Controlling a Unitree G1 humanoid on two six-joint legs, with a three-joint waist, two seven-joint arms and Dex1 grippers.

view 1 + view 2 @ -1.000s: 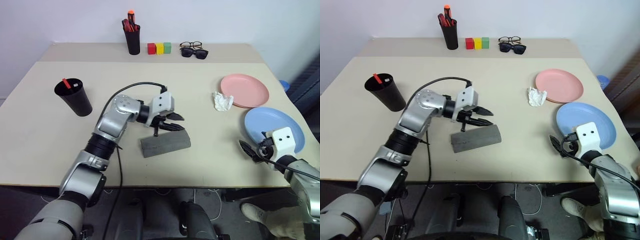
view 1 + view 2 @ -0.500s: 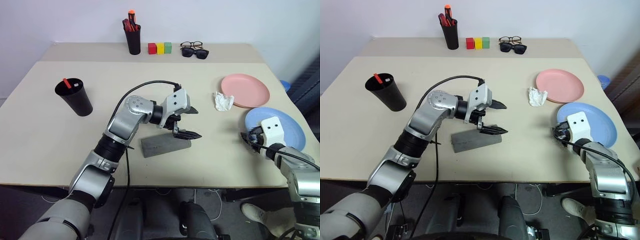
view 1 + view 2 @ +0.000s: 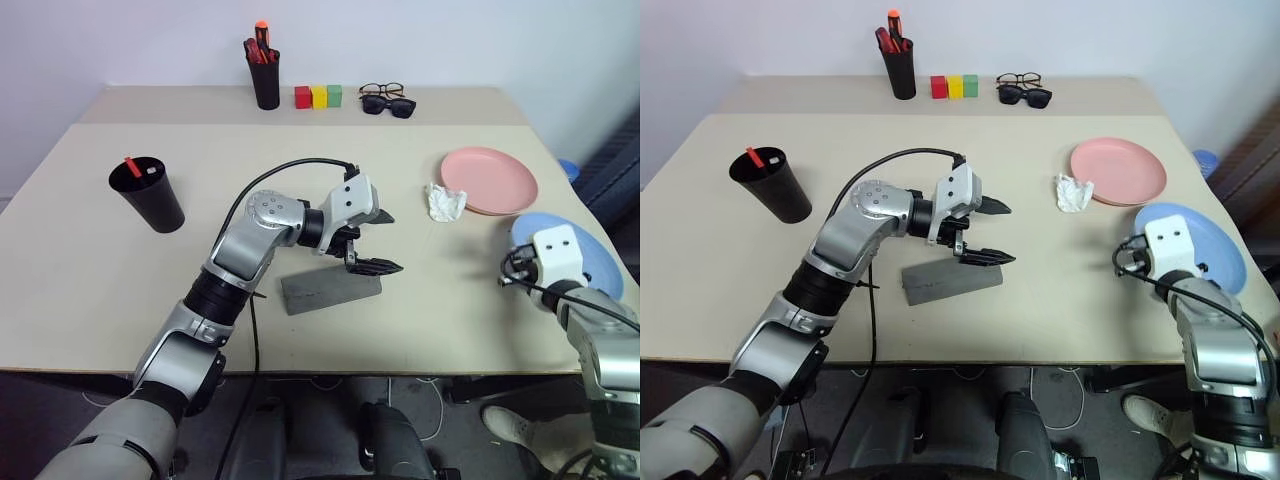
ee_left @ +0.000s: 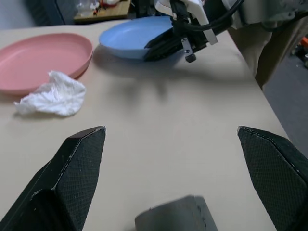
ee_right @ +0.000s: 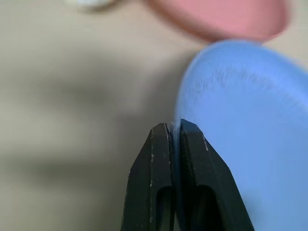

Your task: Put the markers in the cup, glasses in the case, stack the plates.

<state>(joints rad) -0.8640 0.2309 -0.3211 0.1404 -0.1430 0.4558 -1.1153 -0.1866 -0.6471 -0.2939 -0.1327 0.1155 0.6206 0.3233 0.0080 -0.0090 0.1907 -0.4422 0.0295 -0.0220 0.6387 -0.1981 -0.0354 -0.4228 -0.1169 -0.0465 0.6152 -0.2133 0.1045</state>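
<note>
My right gripper [image 5: 175,127] is shut on the left rim of the light blue plate [image 3: 602,262], which tilts up off the table at the right. The salmon pink plate [image 3: 490,180] lies just behind it. At mid-table my left gripper [image 3: 394,240] hangs open over the right end of the grey case [image 3: 330,288], whose lid is down; nothing is between its fingers. The black cup [image 3: 148,195] stands at the left with a red-capped marker [image 3: 131,165] in it. The wire-rimmed glasses [image 3: 382,90] lie at the table's back.
A crumpled white tissue [image 3: 445,202] lies beside the pink plate. At the back stand a black pen holder [image 3: 265,80] with red pens, three coloured blocks [image 3: 318,96] and dark sunglasses [image 3: 392,106]. The table's right edge is close to the blue plate.
My right gripper has closed on the blue plate's rim and raised it, moving forward. My left gripper opened wide and shifted right over the case, then held still.
</note>
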